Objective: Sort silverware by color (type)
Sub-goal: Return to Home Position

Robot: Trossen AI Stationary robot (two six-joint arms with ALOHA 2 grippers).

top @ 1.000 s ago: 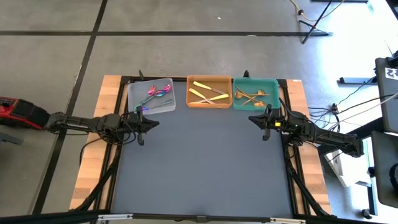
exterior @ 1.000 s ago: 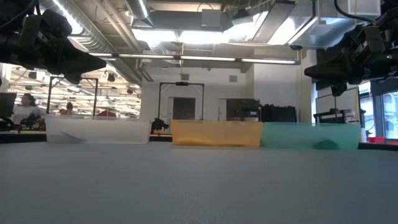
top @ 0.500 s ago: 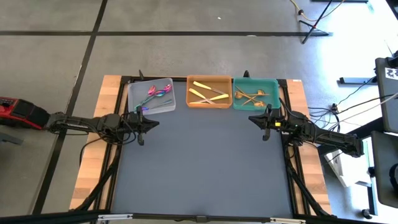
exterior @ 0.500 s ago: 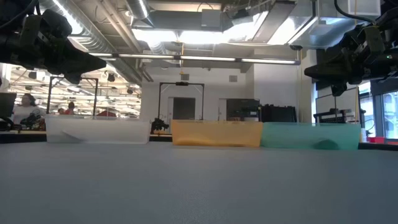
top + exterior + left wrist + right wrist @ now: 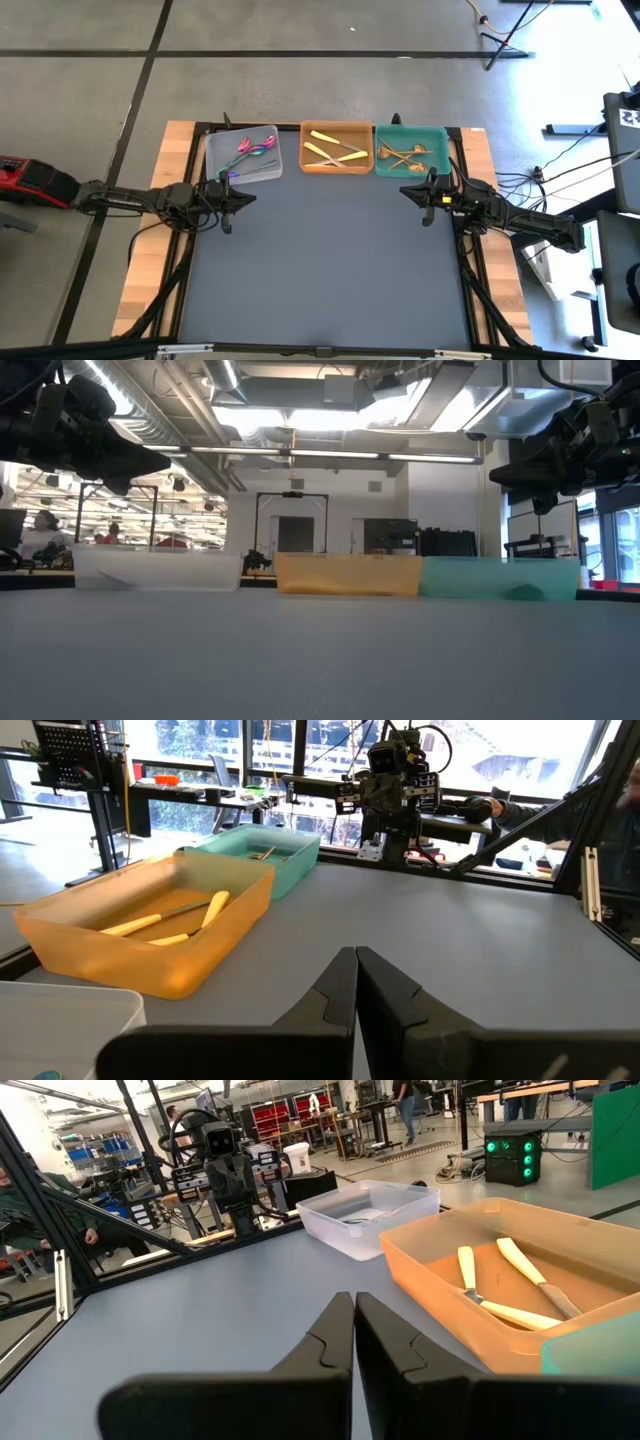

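Two pairs of fingers (image 5: pixel 335 990) are pressed flat together with nothing between them. The left gripper (image 5: pixel 355 952) hangs over the worktop (image 5: pixel 320 260) just in front of the clear tray (image 5: pixel 212 172), and the right gripper (image 5: pixel 354 1296) just in front of the green tray (image 5: pixel 381 166); each arm reaches in from its own side of the table. All the silverware lies in the three trays along the far edge: iridescent pieces (image 5: pixel 256 148) in the clear one, pale gold pieces (image 5: pixel 335 146) in the orange tray (image 5: pixel 305 165) between, copper-gold spoons (image 5: pixel 402 154) in the green. Only the high view shows this sorting whole. The low view gives just the tray walls, the contents hidden behind them. Each wrist view catches the facing arm across the worktop; the left wrist view cuts the clear tray down to a corner, and the spoons there are too small to count
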